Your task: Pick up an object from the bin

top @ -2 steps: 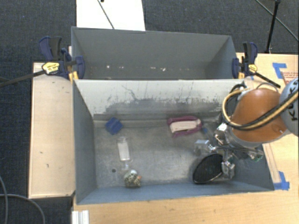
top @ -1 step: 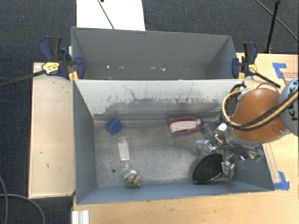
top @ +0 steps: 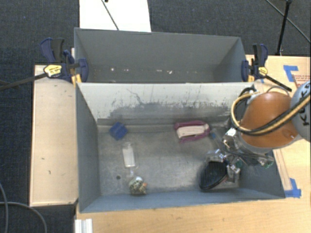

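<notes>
A dark grey carpeted floor (top: 29, 23) is seen all around, crossed by a thin black cable (top: 22, 80) at left.

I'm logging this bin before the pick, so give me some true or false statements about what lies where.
The small blue block lies left, near the far wall. True.
The black oval object touches the blue block. False: it lies at the right, by the robot arm.
The clear little bottle lies between the blue block and the mottled ball. True.
The pink-and-white stapler-like thing rests on the bottle. False: it lies apart, by the far wall.
</notes>
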You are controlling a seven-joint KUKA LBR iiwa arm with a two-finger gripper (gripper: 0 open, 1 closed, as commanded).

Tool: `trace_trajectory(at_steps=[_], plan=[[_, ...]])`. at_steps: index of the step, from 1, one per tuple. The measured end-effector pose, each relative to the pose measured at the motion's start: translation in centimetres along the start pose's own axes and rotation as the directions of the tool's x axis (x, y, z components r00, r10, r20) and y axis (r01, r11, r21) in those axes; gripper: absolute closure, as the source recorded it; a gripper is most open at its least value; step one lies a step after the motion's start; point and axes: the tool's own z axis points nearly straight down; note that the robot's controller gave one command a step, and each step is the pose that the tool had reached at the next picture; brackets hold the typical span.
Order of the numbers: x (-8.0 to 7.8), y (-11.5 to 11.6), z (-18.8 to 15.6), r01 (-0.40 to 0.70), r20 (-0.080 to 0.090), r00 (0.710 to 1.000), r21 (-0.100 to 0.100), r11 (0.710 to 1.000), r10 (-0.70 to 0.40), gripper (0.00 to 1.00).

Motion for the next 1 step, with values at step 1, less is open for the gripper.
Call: trace_trajectory(at_steps=[1], plan=[[-0.11,-0.08,-4.9,-0.004,0.005,1.0,0.006,1.0,0.004,1.0]])
